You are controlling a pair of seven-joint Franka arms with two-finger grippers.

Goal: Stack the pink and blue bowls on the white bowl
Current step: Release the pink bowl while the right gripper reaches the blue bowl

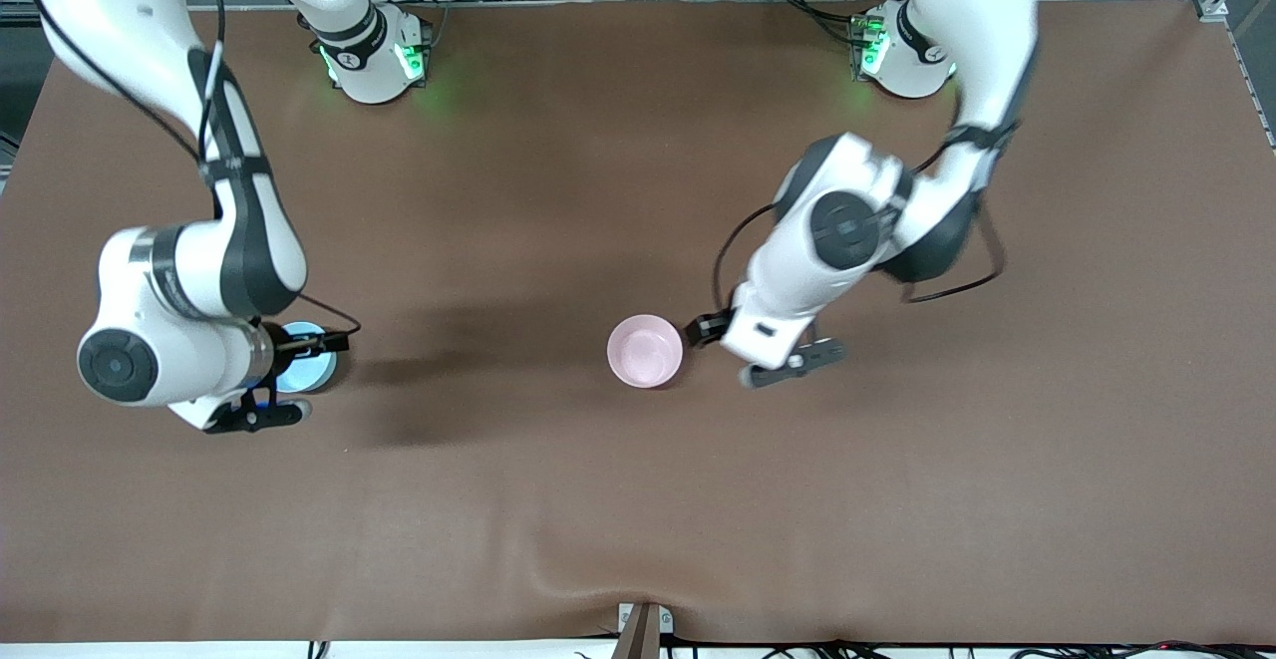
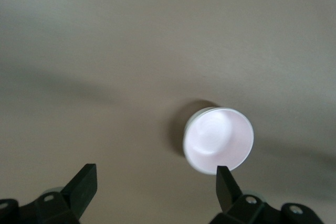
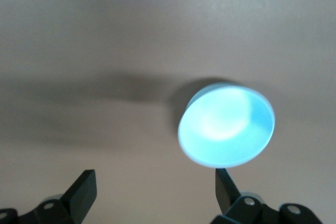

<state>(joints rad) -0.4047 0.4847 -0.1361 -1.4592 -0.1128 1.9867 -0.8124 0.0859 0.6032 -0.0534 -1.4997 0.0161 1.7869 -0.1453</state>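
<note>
The pink bowl [image 1: 645, 350] stands upright near the table's middle. My left gripper [image 1: 755, 345] hovers just beside it, toward the left arm's end. In the left wrist view this gripper [image 2: 155, 177] is open and empty, with one fingertip [image 2: 224, 178] at the rim of the pink bowl [image 2: 218, 140]. A thin pale edge shows under that rim; otherwise the white bowl is hidden. The blue bowl [image 1: 307, 360] sits toward the right arm's end, partly covered by the right hand. My right gripper [image 1: 279, 380] is over its edge, open [image 3: 155, 178], with the blue bowl [image 3: 227, 127] outside the fingers.
The brown table cover [image 1: 638, 499] has a raised crease near the front edge. A small bracket [image 1: 643, 624] sits at that edge. Both arm bases [image 1: 374, 56] stand along the back of the table.
</note>
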